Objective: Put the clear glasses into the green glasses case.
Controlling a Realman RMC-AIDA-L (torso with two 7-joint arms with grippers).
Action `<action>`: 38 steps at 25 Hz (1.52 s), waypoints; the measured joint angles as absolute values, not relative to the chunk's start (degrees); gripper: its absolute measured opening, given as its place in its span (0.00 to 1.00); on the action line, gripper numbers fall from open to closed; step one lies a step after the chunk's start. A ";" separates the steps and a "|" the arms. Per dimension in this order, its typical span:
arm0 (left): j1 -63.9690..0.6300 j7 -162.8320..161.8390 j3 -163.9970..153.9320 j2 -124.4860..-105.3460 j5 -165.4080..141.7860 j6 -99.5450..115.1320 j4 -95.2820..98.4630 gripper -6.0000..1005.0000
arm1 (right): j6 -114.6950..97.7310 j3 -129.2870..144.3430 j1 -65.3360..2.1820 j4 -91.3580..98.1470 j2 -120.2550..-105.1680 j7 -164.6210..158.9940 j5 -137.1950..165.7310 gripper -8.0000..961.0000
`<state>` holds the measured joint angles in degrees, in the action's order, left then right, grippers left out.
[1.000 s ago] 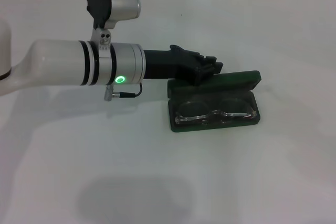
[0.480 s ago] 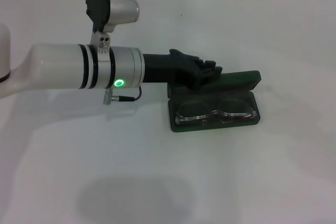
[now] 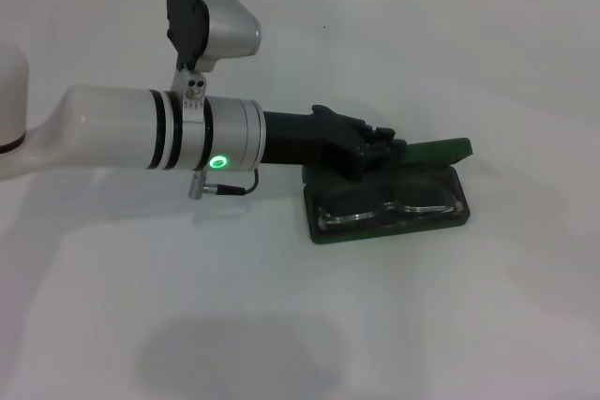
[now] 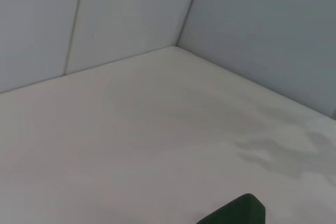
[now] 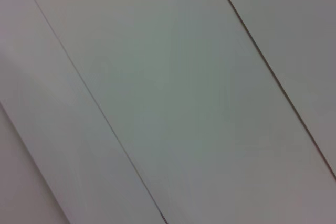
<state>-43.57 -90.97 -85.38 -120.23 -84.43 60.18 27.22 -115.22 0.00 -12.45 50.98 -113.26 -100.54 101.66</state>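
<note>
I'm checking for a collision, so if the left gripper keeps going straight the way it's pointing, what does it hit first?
Most likely the raised lid of the green glasses case. The left gripper points toward the robot's right, along the case's back edge, with the lid directly ahead. The clear glasses lie nearer the robot, out of that line. Depth is uncertain.

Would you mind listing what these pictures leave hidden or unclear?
- Left gripper, head view: black fingers merge, so open or shut is unreadable.
- Green glasses case: lid hinge side hidden behind that gripper; left wrist view shows one corner.
- Right gripper: unseen; its view shows only wall.
</note>
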 joint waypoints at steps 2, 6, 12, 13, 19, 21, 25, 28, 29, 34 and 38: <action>-43.51 -90.97 -85.86 -120.23 -84.46 60.92 27.40 0.21 | -115.32 -0.01 -12.51 50.97 -113.30 -100.54 101.68 0.37; -43.11 -90.82 -86.65 -120.23 -84.44 61.94 27.79 0.21 | -115.40 0.33 -12.50 50.90 -113.41 -100.55 101.69 0.37; -42.13 -90.12 -88.46 -120.23 -84.28 62.80 28.11 0.21 | -115.43 0.63 -12.42 50.15 -113.42 -100.55 101.69 0.37; -41.83 -89.85 -88.92 -120.23 -84.28 62.84 28.30 0.21 | -115.44 0.62 -12.41 50.13 -113.41 -100.55 101.69 0.37; -40.42 -87.38 -90.25 -120.28 -84.62 63.61 28.51 0.21 | -115.48 0.61 -12.39 50.09 -113.38 -100.58 101.69 0.37; -40.15 -86.29 -90.90 -120.28 -84.71 64.74 28.54 0.21 | -115.48 0.61 -12.39 49.93 -113.36 -100.60 101.69 0.37; -39.63 -80.18 -92.42 -120.12 -84.60 71.77 28.95 0.21 | -115.51 0.61 -11.87 49.38 -113.24 -100.61 101.69 0.37; -37.45 -75.90 -92.15 -119.95 -83.17 78.49 32.11 0.21 | -115.60 0.60 -11.26 49.34 -113.21 -100.61 101.73 0.37; -35.42 -75.04 -91.77 -119.76 -82.07 80.87 35.02 0.21 | -115.64 0.63 -11.23 49.33 -113.20 -100.58 101.88 0.37; -27.74 -74.84 -84.50 -119.25 -81.32 88.05 44.88 0.21 | -116.54 4.25 -11.93 49.15 -113.19 -97.38 103.99 0.38; -26.06 -72.59 -73.65 -118.75 -79.78 98.32 43.78 0.21 | -116.71 12.56 -12.55 48.89 -113.79 -92.08 104.06 0.38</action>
